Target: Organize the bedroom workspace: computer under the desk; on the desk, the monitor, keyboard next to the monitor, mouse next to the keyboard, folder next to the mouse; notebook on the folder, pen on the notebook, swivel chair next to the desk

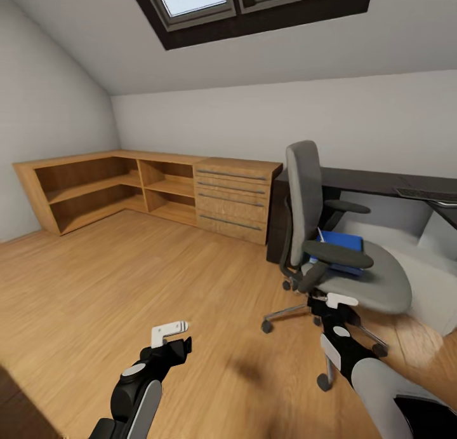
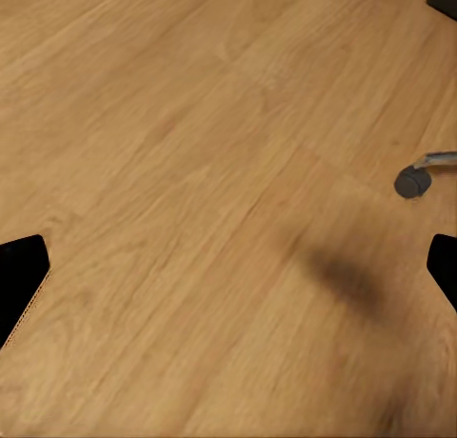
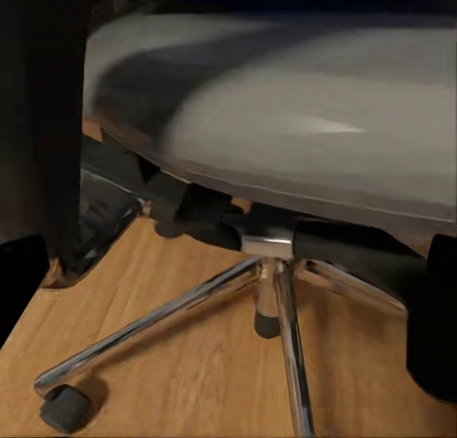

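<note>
The blue folder [image 1: 341, 247] lies flat on the seat of the grey swivel chair [image 1: 363, 280], tucked behind the near armrest, something pale lying on top of it. The chair stands on the wood floor [image 1: 127, 286] just in front of the black counter [image 1: 381, 182], its back turned toward the light wood cabinet [image 1: 231, 197]. A slim black keyboard [image 1: 426, 195] rests on the counter's top at the far right. In the right wrist view the chair's seat [image 3: 286, 114] looms close, with the chrome star base [image 3: 271, 295] and a caster [image 3: 65, 408] below it. The right claw [image 1: 339, 299] hangs low beside the chair's base, holding nothing; how wide it is spread is hard to tell. The left claw [image 1: 170, 332] hovers over bare floor, well apart from the chair, fingers [image 2: 21, 278] spread wide and empty, one caster [image 2: 412, 181] at the edge of its view.
</note>
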You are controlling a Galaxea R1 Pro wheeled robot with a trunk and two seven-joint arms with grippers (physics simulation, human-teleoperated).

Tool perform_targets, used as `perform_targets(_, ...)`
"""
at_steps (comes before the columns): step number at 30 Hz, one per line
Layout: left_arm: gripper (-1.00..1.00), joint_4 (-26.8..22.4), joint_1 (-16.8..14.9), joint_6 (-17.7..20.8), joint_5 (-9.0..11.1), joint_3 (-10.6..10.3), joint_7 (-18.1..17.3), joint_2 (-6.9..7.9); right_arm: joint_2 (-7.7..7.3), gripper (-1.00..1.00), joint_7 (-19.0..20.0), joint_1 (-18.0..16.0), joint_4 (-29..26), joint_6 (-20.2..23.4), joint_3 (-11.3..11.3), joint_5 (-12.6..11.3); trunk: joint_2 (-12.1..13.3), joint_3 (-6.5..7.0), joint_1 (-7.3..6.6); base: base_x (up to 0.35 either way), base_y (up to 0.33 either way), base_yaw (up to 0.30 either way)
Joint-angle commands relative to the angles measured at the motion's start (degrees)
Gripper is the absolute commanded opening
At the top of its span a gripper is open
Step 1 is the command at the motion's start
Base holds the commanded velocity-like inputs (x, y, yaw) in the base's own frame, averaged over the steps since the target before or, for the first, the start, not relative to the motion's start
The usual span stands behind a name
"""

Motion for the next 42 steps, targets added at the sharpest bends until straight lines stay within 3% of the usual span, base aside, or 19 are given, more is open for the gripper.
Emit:
perform_targets(1, 1.0, 0.0, 0.0, 0.1, 0.6, -0.1, 0.6, 0.0, 0.02, 1.0, 0.1, 0.0, 0.0, -0.3, -0.1, -0.2, 0.0, -0.03, -0.01, 0.0, 0.0, 0.254)
perform_targets(25, 1.0, 0.0, 0.0, 0.1, 0.5, -0.3, 0.6, 0.0, 0.0, 1.0, 0.2, 0.0, 0.0, -0.3, -0.1, -0.1, 0.0, 0.01, -0.01, 0.0, 0.0, 0.244)
perform_targets(42, 1.0, 0.0, 0.0, 0.1, 0.5, -0.3, 0.5, 0.0, 0.0, 1.0, 0.2, 0.0, 0.0, -0.3, -0.1, -0.1, 0.0, 0.09, -0.01, -0.058, 0.0, 0.005)
